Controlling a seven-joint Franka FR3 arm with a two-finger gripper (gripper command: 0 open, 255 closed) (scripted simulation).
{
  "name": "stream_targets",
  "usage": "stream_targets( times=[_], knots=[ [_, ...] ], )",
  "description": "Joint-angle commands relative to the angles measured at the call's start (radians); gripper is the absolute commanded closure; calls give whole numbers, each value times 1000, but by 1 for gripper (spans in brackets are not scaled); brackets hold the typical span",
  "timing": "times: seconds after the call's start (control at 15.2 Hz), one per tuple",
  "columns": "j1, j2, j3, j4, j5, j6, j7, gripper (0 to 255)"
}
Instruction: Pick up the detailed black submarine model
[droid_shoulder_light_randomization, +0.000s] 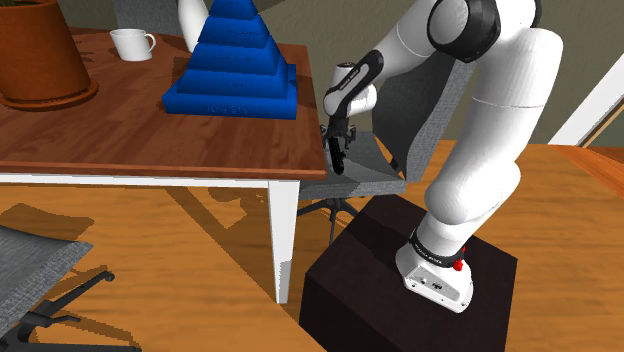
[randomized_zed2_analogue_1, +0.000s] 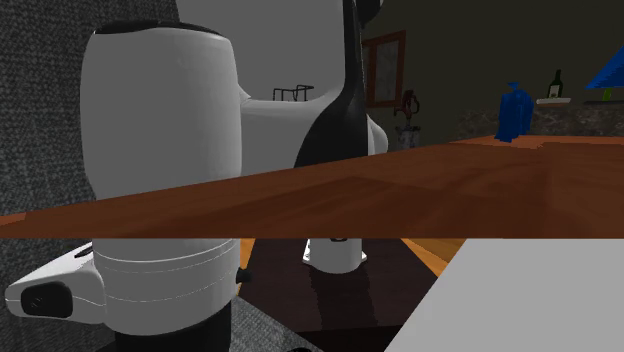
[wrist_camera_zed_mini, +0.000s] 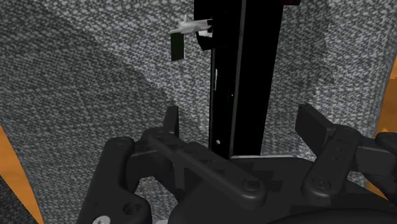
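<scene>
- Shoulder view: I have the arm bent down past the end of the table, so the gripper hangs over a grey chair seat and not over the wooden top. The blue stepped pyramid on the table is well apart from it. The hand points down at the seat because the target lies there. From here I cannot separate the black model from the black hand.
- Second exterior view: the arm stands large in front, with the table's edge cutting across it.
- Wrist view: the black submarine model lies flat on the grey fabric, its long hull running away from the hand, with a small pale fitting at the far end. The fingers stand apart, one on either side of the hull and not touching it. I judge they are lined up across its narrow width, so a short descent and a squeeze should catch it. The smooth hull could roll or slip.
</scene>
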Motion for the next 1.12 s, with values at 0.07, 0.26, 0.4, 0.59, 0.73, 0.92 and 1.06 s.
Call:
stream_targets(
  times=[0.07, 0.26, 0.4, 0.59, 0.73, 0.92, 1.06],
  knots=[
    [0, 9, 0, 1, 0, 8, 0, 255],
    [0, 9, 0, 2, 0, 8, 0, 255],
    [0, 9, 0, 2, 0, 8, 0, 255],
    [0, 9, 0, 2, 0, 8, 0, 255],
    [0, -3, 0, 3, 0, -5, 0, 255],
    [1, -36, 0, 8, 0, -43, -1, 255],
    [1, -57, 0, 12, 0, -69, -2, 255]
  ],
)
